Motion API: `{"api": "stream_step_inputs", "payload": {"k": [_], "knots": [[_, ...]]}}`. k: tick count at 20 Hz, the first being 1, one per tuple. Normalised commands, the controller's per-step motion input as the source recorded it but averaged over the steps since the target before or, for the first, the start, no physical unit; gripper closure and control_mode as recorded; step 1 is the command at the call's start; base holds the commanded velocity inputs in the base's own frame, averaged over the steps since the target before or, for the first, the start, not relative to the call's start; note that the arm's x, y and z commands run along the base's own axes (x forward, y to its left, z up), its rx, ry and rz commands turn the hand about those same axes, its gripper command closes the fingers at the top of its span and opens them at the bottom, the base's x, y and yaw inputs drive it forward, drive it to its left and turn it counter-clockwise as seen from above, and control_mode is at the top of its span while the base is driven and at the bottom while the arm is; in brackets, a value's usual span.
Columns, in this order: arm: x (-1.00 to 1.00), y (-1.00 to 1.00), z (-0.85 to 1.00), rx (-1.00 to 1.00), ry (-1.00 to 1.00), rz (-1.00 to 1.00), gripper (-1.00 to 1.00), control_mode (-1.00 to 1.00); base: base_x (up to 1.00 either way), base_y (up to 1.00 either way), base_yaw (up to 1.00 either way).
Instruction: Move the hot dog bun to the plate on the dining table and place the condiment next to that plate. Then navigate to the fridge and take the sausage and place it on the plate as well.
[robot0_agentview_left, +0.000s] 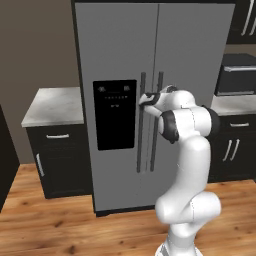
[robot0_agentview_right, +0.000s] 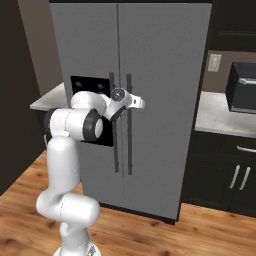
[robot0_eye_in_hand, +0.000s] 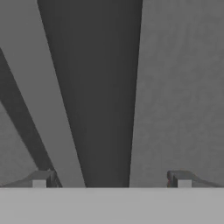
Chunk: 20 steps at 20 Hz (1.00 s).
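The fridge (robot0_agentview_left: 120, 50) (robot0_agentview_right: 165, 75) stands straight ahead, grey steel with both doors shut and a black dispenser panel (robot0_agentview_left: 115, 115) in the left door. My gripper (robot0_agentview_left: 144, 100) (robot0_agentview_right: 137, 103) is raised to the two dark vertical handles (robot0_agentview_left: 142, 130) (robot0_agentview_right: 129, 150) at the door seam. In the hand view my gripper (robot0_eye_in_hand: 111, 179) is open, with a dark handle bar (robot0_eye_in_hand: 100, 87) running up between the fingertips (robot0_eye_in_hand: 41, 178) and nothing gripped. The hot dog bun, plate, dining table, condiment and sausage are out of view.
A marble counter (robot0_agentview_left: 52, 105) on black cabinets sits left of the fridge. Another counter (robot0_agentview_right: 220, 117) with a dark microwave (robot0_agentview_right: 242, 87) stands to the right. Wooden floor (robot0_agentview_left: 50, 225) lies in front.
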Motion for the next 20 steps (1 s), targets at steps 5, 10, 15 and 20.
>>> {"api": "stream_step_inputs", "payload": {"k": [5, 10, 15, 20], "knots": [[0.59, 0.00, -0.27, 0.00, -0.06, 0.00, 1.00, -1.00, 0.00, 0.00, 0.00], [0.58, 0.00, -0.41, 0.00, -0.04, 0.02, 1.00, -1.00, 0.00, 0.00, 0.00], [0.06, 0.00, -0.28, 0.00, 0.00, 0.00, 1.00, -1.00, 0.00, 0.00, 0.00], [-0.81, -0.04, -0.15, 0.00, -0.15, -0.07, 1.00, -1.00, 0.00, 0.00, 0.00]]}}
